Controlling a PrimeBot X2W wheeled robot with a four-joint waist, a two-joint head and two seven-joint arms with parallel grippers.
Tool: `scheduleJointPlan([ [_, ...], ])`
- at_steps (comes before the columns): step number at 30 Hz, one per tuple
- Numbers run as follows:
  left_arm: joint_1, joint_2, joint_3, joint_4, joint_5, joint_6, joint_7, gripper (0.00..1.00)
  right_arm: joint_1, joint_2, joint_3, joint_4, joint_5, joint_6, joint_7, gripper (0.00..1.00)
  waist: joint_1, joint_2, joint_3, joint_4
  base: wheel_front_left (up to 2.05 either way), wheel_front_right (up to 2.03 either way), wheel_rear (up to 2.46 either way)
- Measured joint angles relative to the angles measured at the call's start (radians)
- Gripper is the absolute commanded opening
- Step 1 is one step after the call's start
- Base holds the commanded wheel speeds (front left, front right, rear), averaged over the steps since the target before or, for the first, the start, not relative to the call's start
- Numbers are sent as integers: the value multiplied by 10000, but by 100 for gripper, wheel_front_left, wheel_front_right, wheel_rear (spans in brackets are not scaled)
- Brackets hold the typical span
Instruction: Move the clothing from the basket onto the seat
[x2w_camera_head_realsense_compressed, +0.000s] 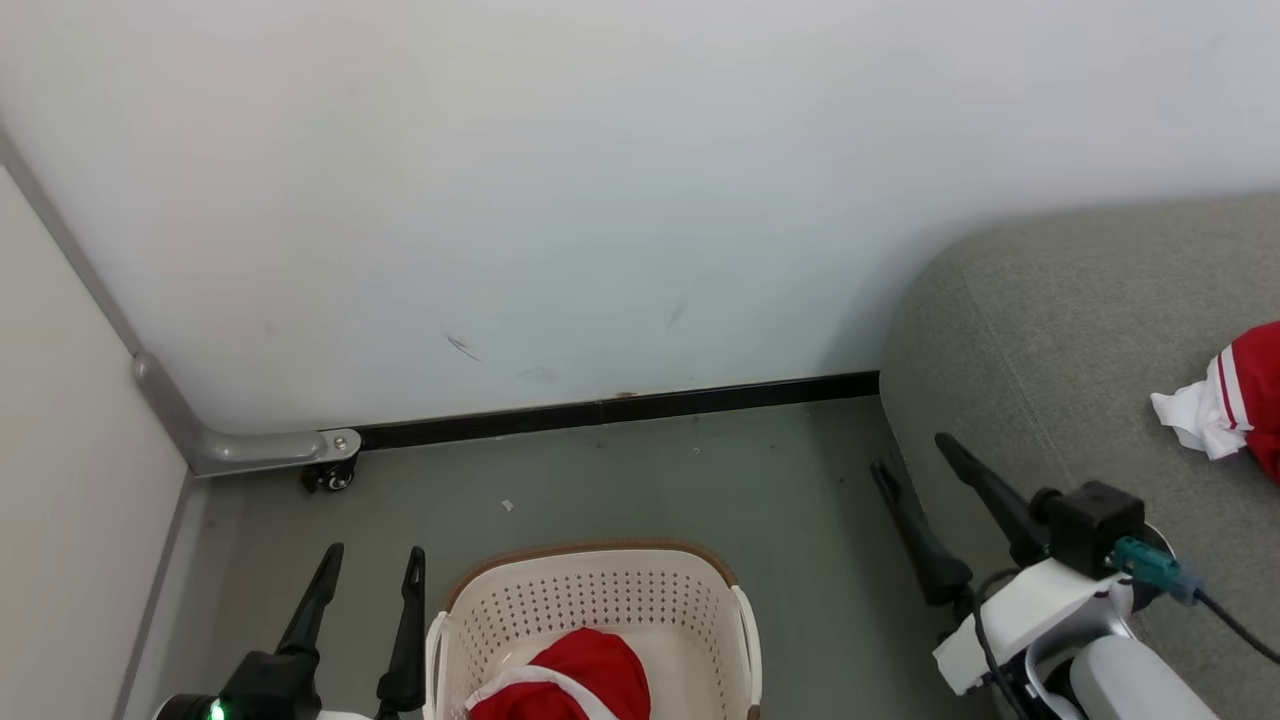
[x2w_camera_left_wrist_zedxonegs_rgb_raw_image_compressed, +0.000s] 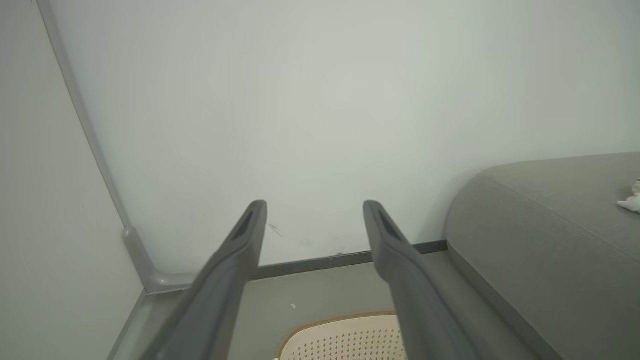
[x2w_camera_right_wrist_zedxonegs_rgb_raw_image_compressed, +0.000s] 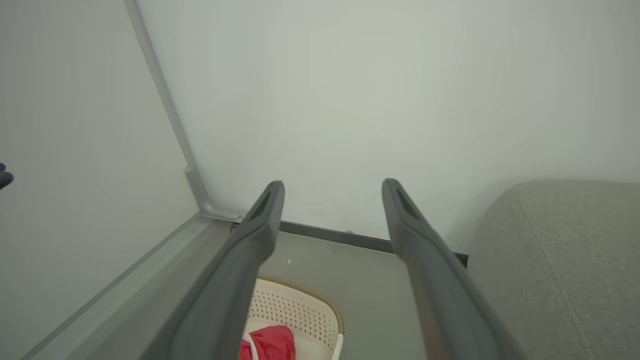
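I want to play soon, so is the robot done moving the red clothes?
Not yet. Done: one red-and-white garment lies on the grey seat. In hand: nothing, the left gripper and right gripper are both open and empty. Left: another red garment sits in the basket.

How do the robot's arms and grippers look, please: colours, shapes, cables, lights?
The left gripper and the right gripper each have two long, dark grey, tapering fingers. A green light glows on the left one's black base. The right wrist has a white housing, a black block and a teal connector with a black cable.
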Motion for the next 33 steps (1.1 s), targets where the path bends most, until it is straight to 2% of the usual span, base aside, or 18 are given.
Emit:
scheduleJointPlan([
  [17, 419, -23, 316, 598, 2, -12, 0, 100, 1313, 311, 31, -77, -548, 0, 0, 100, 0, 0, -56, 298, 0, 0, 0],
  [26, 476, -27, 334, 917, 4, -31, 0, 100, 1568, 328, -351, -42, -1066, 0, 0, 100, 0, 0, -49, 281, 0, 0, 0],
  [33, 516, -27, 374, 1049, 0, -33, 0, 100, 1716, 681, -602, -46, -1143, 2, 0, 100, 0, 0, -37, 241, 0, 0, 0],
])
